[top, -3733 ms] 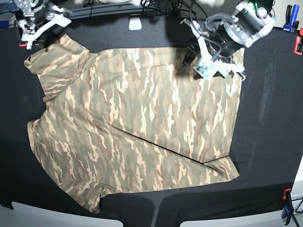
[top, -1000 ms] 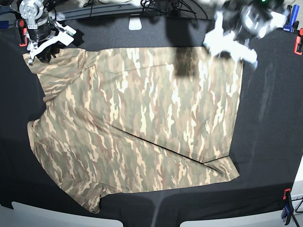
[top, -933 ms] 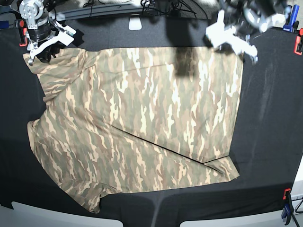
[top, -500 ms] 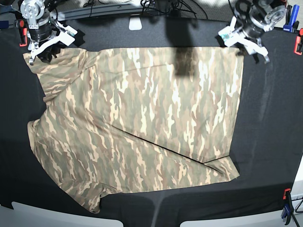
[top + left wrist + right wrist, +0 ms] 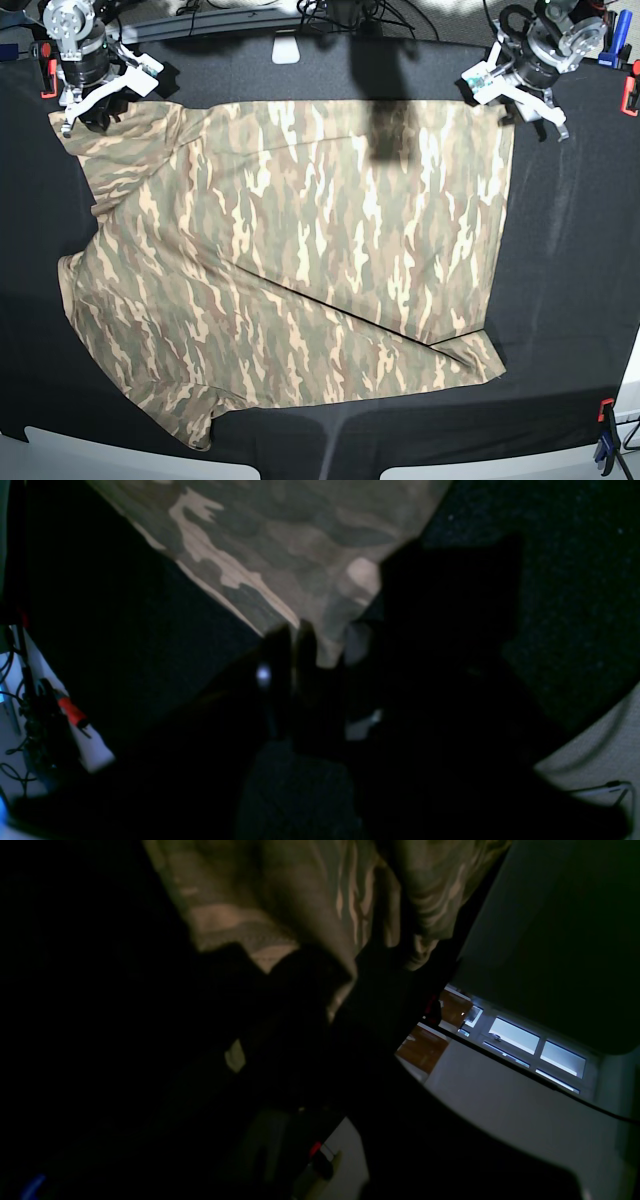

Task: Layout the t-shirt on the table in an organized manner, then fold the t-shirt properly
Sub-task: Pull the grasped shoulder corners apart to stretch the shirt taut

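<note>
Left arm, wrist section point(image 5: 560, 35): black cylindrical housing topped by a silver-grey metal disc, black cable looping beside it. Left claw point(image 5: 518, 98): white plastic fingers point(image 5: 543, 106), a small teal-dotted pad showing on the inner side; appearing near-black in the wrist view point(image 5: 320, 650).

Right arm, wrist section point(image 5: 70, 30): silver machined disc with visible screw heads over a black body. Right claw point(image 5: 88, 110): white plastic fingers point(image 5: 105, 90); appearing only as a dark silhouette in its own wrist view.
</note>
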`<act>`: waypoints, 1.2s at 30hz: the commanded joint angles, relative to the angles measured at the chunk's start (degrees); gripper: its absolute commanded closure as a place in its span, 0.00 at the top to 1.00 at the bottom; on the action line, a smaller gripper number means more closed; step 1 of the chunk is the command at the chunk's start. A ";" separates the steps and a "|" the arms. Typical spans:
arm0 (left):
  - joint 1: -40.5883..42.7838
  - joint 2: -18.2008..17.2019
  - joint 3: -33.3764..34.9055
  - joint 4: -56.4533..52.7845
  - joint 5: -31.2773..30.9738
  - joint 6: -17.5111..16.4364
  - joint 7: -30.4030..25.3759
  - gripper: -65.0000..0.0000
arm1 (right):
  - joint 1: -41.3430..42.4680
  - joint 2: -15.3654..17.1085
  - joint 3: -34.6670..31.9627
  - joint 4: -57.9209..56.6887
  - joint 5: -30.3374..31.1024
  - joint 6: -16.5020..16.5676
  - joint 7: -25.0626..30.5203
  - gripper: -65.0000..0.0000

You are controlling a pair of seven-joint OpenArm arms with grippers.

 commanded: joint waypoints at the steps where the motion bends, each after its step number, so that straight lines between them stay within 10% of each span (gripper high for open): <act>1: 0.17 -0.66 -0.26 0.55 0.09 0.76 -1.38 0.16 | -0.02 1.09 0.31 0.74 -0.92 -1.05 -0.37 0.00; 8: -0.02 -0.66 -0.26 0.55 -3.15 0.74 -2.84 0.00 | -0.02 1.09 0.31 0.74 -0.92 -1.14 -0.37 0.00; 36: -2.54 -0.66 -0.26 0.55 -4.04 0.74 -2.19 0.00 | -0.02 1.11 0.31 0.74 -0.92 -2.40 -5.51 0.00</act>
